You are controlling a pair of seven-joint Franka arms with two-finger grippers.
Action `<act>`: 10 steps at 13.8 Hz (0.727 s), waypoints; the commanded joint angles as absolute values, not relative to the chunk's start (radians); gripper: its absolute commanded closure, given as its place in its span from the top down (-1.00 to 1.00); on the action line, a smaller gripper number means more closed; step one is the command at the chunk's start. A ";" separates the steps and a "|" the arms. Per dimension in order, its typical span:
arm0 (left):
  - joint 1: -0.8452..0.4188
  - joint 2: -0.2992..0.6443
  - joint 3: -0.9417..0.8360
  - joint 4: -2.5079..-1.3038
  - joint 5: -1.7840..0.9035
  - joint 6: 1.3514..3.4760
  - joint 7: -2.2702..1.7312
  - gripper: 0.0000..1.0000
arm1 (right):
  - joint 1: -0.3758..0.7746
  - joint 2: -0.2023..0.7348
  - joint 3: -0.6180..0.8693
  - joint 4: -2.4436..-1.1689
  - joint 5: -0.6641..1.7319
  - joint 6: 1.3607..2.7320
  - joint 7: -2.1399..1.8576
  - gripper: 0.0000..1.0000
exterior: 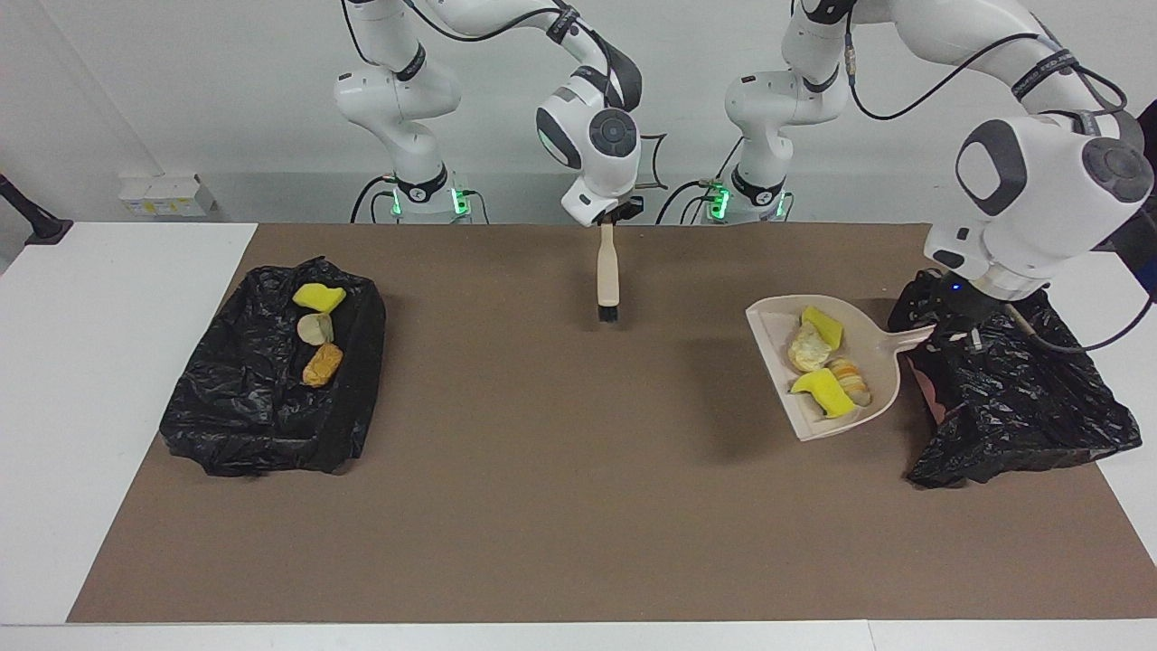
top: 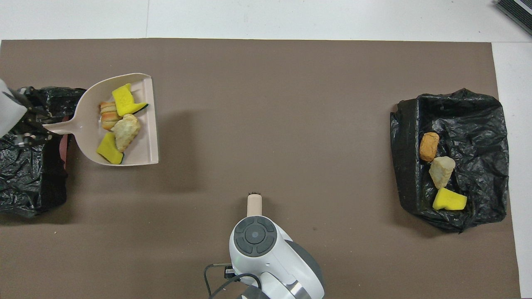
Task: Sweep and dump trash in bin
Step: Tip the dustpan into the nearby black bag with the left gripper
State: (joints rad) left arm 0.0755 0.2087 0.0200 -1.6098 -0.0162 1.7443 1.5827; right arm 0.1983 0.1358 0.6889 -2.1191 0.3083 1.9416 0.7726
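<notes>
A beige dustpan (exterior: 773, 339) (top: 145, 124) hangs level above the mat beside the black-lined bin (exterior: 1012, 398) (top: 25, 182) at the left arm's end. It carries several chunks of trash (exterior: 824, 391) (top: 123, 99): yellow, cream and orange-striped. My left gripper (exterior: 940, 330) (top: 31, 124) is shut on the dustpan's handle, over the bin's rim. My right gripper (exterior: 610, 215) is shut on the beige brush (exterior: 607, 271) (top: 254, 204), which hangs bristles down over the mat's middle, close to the robots. In the overhead view the right wrist hides that gripper.
A second black-lined bin (exterior: 271, 398) (top: 453, 124) lies at the right arm's end. It holds a yellow chunk (exterior: 318, 297), a cream one (exterior: 315, 327) and an orange-brown one (exterior: 323, 364). Brown mat (exterior: 560, 470) covers the table between the bins.
</notes>
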 commanded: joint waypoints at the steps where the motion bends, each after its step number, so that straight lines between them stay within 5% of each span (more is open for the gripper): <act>1: 0.158 0.229 0.011 -1.572 0.024 1.726 1.733 -1.00 | 0.187 0.149 0.695 -2.115 0.296 1.945 0.766 -1.00; 6: 0.362 0.250 0.011 -1.528 0.104 1.798 2.004 -1.00 | 0.186 0.176 0.695 -2.117 0.245 1.968 0.748 -1.00; 10: 0.406 0.256 0.014 -1.517 0.224 1.887 2.046 -1.00 | 0.186 0.181 0.693 -2.132 0.245 1.990 0.735 -1.00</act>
State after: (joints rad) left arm 0.3909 0.2364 0.0259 -1.5496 0.1792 1.8540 2.0397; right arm 0.1978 0.1766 0.6860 -2.1210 0.2549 1.9646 0.7587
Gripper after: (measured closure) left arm 0.687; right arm 0.731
